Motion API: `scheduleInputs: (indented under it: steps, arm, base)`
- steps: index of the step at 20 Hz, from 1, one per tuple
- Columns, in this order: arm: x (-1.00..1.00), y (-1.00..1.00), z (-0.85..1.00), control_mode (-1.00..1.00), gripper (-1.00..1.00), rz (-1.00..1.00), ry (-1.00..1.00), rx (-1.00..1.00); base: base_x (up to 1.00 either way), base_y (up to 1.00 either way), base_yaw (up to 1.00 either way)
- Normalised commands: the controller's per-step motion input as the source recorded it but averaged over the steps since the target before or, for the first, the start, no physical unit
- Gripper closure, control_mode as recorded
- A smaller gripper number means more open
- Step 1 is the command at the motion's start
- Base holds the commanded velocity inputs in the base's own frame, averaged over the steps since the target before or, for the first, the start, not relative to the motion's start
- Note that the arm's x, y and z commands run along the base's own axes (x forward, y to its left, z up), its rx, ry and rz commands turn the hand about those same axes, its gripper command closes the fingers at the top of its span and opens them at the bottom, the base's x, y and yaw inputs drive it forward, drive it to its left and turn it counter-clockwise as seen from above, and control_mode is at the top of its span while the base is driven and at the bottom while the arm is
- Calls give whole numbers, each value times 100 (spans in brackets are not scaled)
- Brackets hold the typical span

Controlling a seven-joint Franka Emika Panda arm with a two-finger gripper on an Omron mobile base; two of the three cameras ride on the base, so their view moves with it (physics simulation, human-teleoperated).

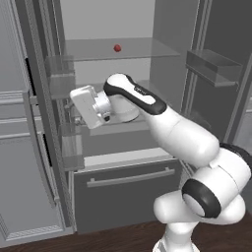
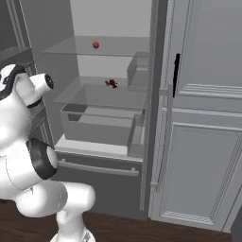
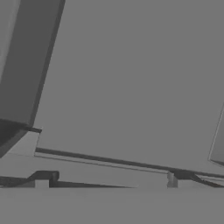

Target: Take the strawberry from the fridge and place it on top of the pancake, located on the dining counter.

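My white arm (image 1: 182,133) with dark joints faces the dark grey fridge (image 1: 123,197), its pale interior holding a bright red strawberry (image 1: 117,47) above dark wood floor (image 2: 142,229).

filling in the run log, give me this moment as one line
phase: reaching into fridge | doors: open | strawberry: on upper glass shelf, untouched | tool: open, empty, below that shelf | second red item: lower shelf

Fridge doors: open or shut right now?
Open. The fridge shows its pale interior and glass shelves, with the strawberry sitting on the top shelf.
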Motion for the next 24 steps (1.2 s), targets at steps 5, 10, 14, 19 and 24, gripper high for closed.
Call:
scheduleInputs:
  steps: [5,10,14,19,24]
  arm:
    - [-8,90,2,-100,-100,0,0,-3]
    - [-66,-22,15,-100,-100,0,0,0]
    - [-67,-74,20,-100,-100,0,0,0]
    - [-41,-92,9,-100,-100,-2,0,-1]
    - [-24,-92,0,-100,-100,-4,0,-11]
  base:
    - [0,0,0]
    - [0,0,0]
    - [0,0,0]
    - [0,0,0]
    - [0,0,0]
